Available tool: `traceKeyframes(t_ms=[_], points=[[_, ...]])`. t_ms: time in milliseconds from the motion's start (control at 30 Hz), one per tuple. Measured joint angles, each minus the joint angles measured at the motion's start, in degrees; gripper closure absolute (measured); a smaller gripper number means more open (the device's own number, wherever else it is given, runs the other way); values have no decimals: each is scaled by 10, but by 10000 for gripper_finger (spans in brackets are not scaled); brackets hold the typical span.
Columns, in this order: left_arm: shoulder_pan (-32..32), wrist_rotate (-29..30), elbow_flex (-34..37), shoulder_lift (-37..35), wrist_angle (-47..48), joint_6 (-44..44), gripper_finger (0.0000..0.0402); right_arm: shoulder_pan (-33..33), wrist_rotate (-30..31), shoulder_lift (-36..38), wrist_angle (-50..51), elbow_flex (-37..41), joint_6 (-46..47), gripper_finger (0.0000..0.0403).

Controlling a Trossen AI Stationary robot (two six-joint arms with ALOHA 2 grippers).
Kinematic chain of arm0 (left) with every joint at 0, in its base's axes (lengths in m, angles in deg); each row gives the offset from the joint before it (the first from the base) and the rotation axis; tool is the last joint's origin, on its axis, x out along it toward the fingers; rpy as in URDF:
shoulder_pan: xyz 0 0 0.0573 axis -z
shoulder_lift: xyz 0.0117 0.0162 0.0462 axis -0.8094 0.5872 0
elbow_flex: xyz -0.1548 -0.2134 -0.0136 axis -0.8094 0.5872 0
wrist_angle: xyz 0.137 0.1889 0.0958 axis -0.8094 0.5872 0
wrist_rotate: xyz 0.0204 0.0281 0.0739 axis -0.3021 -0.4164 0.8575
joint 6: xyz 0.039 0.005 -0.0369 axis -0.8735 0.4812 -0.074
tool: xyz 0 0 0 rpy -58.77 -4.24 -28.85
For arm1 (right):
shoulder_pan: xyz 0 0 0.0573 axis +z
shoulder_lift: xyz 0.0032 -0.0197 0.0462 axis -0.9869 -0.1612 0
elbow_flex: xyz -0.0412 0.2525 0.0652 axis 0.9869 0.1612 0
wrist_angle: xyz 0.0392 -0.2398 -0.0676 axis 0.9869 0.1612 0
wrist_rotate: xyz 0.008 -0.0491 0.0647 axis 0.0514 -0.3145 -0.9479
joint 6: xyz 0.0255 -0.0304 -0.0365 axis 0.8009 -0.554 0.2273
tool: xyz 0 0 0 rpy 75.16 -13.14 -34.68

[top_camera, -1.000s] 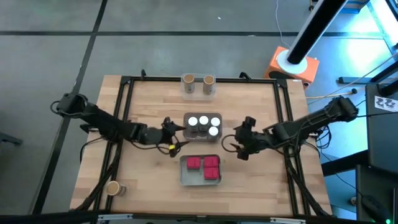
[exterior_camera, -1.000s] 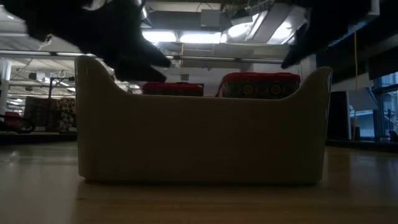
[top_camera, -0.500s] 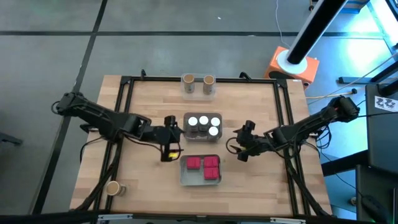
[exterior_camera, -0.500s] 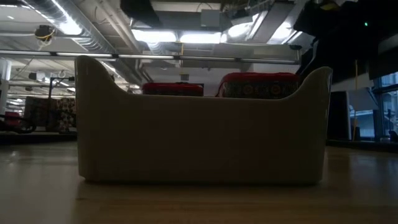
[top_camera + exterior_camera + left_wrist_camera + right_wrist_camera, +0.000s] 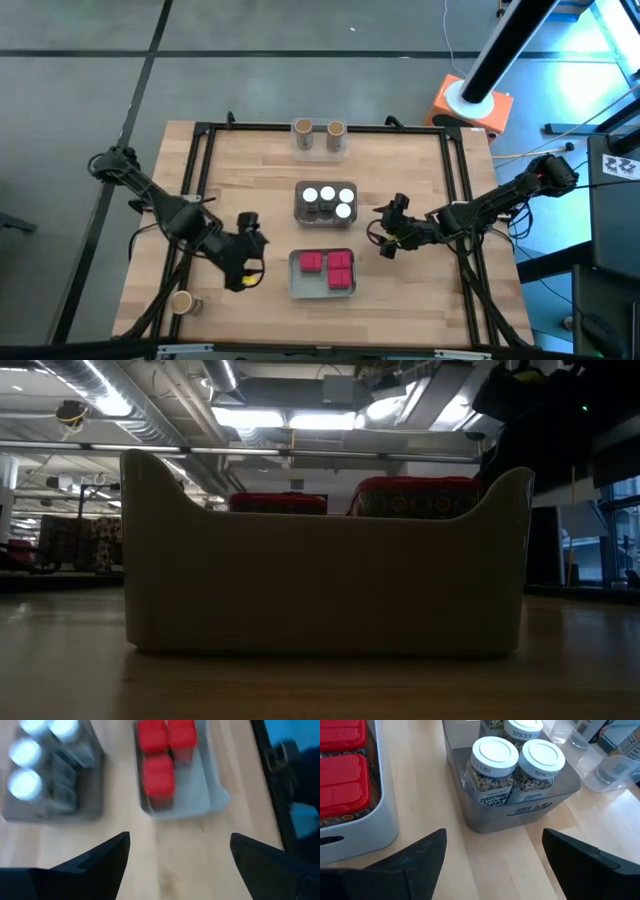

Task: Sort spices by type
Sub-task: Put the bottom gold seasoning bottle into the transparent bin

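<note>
The spices stand sorted on the wooden table: four round dark jars with flat white lids, upright in a smoky clear tray; three boxy red ones in a grey plastic tray nearer the front; two brown cylinders at the far edge and one alone at the front left corner. The left gripper and right gripper both hover with fingers wide, holding nothing.

You are looking at three boxes sitting in a tray at the tabletop's front middle. Behind it, four jars are standing in another tray. Two cylinders are standing at the back edge, one cylinder at the front left corner.
</note>
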Motion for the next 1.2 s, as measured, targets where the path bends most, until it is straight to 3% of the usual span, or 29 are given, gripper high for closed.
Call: traceKeyframes(t_ms=[600,833,1200], points=[[204,-70,0,0,104,290,75,0,10,0,-23,0,31,74],[243,-71,6,20,138,367,75,0,20,0,-24,0,31,74],[295,-147,6,52,142,508,75,0,38,-1,-23,0,30,74]])
